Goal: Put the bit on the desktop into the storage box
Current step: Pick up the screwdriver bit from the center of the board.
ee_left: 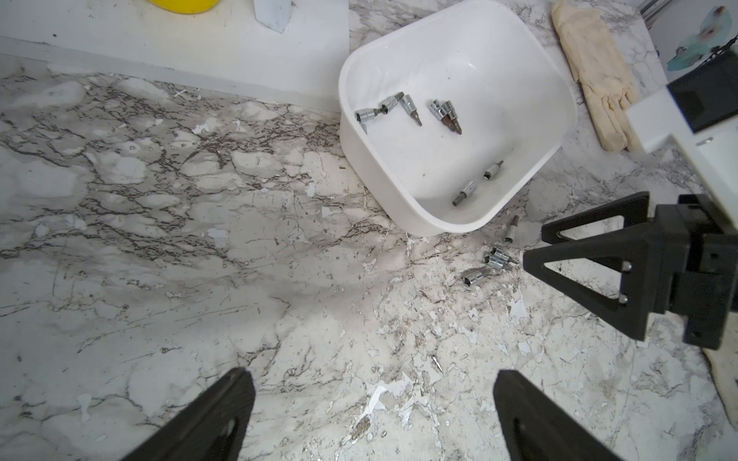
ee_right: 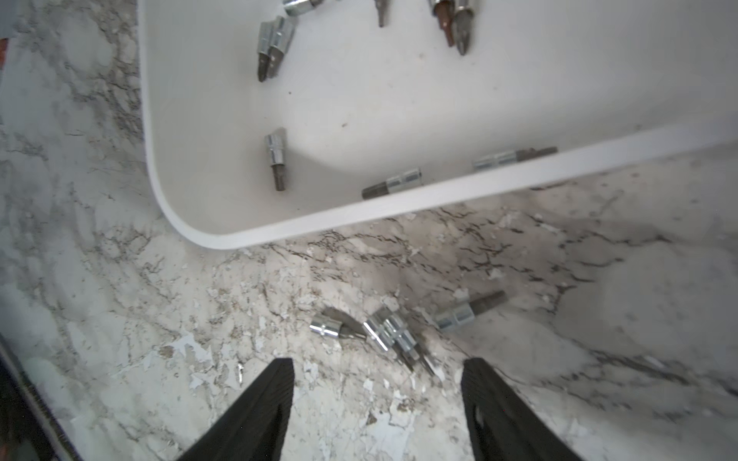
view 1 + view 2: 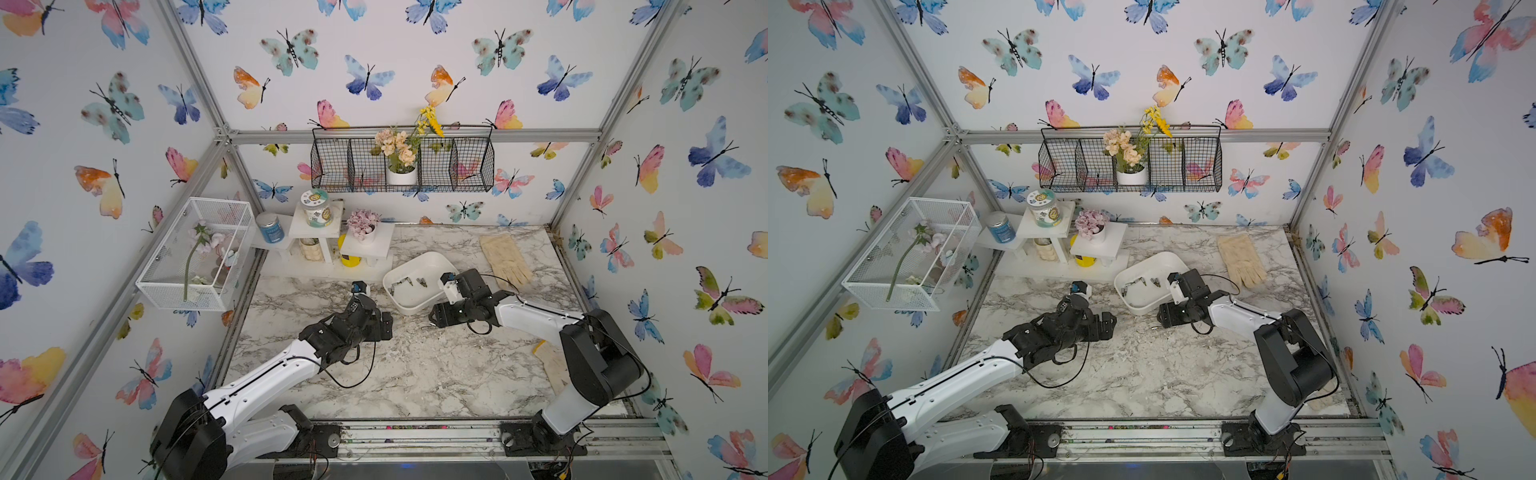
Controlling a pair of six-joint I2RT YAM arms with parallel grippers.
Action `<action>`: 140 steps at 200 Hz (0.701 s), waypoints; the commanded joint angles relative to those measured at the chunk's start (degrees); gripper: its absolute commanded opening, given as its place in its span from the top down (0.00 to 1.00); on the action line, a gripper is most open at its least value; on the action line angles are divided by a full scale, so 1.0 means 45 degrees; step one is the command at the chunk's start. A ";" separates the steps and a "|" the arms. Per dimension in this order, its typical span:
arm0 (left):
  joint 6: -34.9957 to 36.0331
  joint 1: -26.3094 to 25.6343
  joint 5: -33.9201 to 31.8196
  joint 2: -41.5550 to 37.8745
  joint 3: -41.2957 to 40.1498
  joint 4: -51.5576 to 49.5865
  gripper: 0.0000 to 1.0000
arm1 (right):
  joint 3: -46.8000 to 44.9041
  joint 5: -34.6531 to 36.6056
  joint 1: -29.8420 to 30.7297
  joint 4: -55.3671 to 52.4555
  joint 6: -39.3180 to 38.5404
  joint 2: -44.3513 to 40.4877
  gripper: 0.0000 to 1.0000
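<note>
The white storage box lies on the marble desktop, with several metal bits inside it. Four more bits lie loose on the desktop just outside its near rim: one, a clump and another, also in the left wrist view. My right gripper hovers low just short of them, open and empty. Off to the left, the left gripper is wide open over bare marble.
A cream glove lies to the right of the box, and another sits under the right arm. White risers with jars and a flower pot line the back left. A white mesh cage and a black wire basket hang on the walls.
</note>
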 commanded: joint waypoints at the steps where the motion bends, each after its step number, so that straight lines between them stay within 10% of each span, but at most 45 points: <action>1: -0.0071 0.0046 -0.0272 -0.0156 -0.0138 0.0037 0.01 | -0.0139 0.1499 0.0081 -0.0581 0.0957 -0.0296 0.32; 140: -0.0139 0.0044 -0.0219 -0.0469 -0.0451 0.0078 0.01 | 0.1385 0.1930 0.0082 -0.0852 0.1967 0.1710 0.59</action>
